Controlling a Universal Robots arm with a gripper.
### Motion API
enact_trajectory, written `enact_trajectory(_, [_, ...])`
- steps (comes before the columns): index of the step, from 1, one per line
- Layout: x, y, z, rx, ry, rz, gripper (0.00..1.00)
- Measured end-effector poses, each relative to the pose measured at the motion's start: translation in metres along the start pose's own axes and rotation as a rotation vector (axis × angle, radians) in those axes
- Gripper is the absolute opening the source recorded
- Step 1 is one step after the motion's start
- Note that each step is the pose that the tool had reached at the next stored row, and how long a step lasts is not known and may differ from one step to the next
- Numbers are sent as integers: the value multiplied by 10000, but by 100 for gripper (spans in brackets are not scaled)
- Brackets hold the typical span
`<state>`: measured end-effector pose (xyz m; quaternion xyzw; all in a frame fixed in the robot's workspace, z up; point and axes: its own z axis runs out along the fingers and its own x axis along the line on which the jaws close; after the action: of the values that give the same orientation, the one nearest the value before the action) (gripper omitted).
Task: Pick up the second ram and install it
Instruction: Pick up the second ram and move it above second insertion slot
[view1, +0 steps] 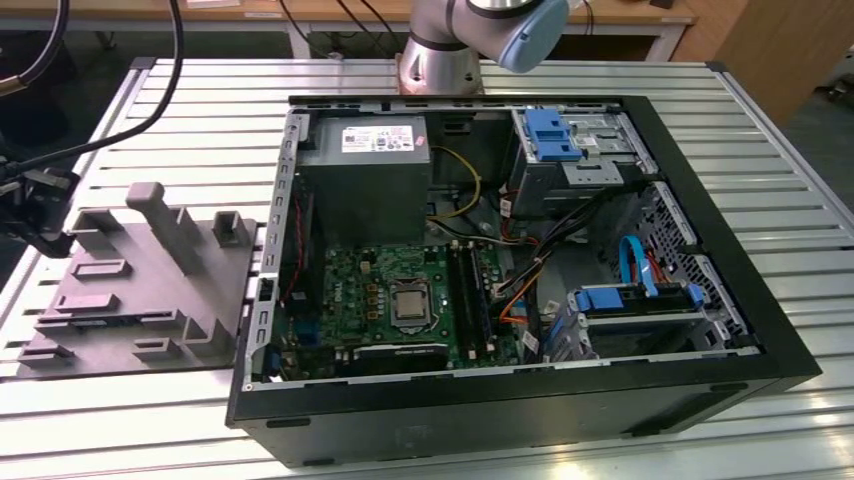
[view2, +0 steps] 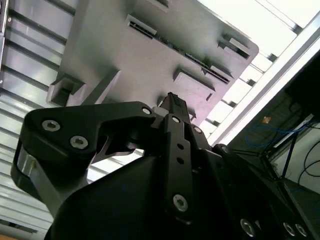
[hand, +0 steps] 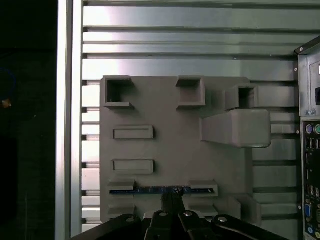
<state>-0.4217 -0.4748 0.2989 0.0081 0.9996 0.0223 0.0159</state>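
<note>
The second ram (hand: 150, 190) is a thin dark stick with a blue-green edge. It stands on edge in a slot between low blocks of the grey fixture tray (hand: 170, 150). In the second wrist view the ram (view2: 192, 59) runs as a dark line across the tray (view2: 115, 45). My gripper (hand: 172, 202) hangs above the tray with its fingertips over the middle of the stick. The fingers are shut together with nothing between them. In the exterior view the gripper (view1: 34, 215) is at the far left, beside the tray (view1: 134, 300).
An open black computer case (view1: 521, 400) lies on the slatted metal table (view1: 787, 170), right of the tray in the exterior view. Inside are a green motherboard (view1: 387, 300) with black memory slots (view1: 467, 290), a grey power supply (view1: 367, 160) and blue drive brackets. A tall block (hand: 235, 127) rises from the tray.
</note>
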Motion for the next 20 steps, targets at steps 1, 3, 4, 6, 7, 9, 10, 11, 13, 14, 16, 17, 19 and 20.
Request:
enact_trajectory(1, [0,0,3,-6,9,-186,10])
enact_trajectory(3, [0,0,9,-17,24,-540,10])
enact_trajectory(4, [0,0,12,-23,32,-723,10])
enact_trajectory(6, [1,-1,19,-34,48,-1083,10])
enact_trajectory(7, [1,-1,21,-40,57,-1262,10])
enact_trajectory(9, [1,-1,28,-51,75,-1637,10])
enact_trajectory(10, [1,-2,32,-57,82,-1819,10])
enact_trajectory(11, [1,-2,35,-63,90,-1997,10])
enact_trajectory(13, [1,-2,42,-74,106,-2356,10])
enact_trajectory(14, [1,-2,45,-80,115,-2546,10])
enact_trajectory(16, [2,-2,51,-91,132,-2905,10])
enact_trajectory(17, [2,-2,55,-97,139,-3086,10])
enact_trajectory(19, [2,-3,62,-109,155,-3445,10])
enact_trajectory(20, [2,-3,65,-114,165,-3641,10])
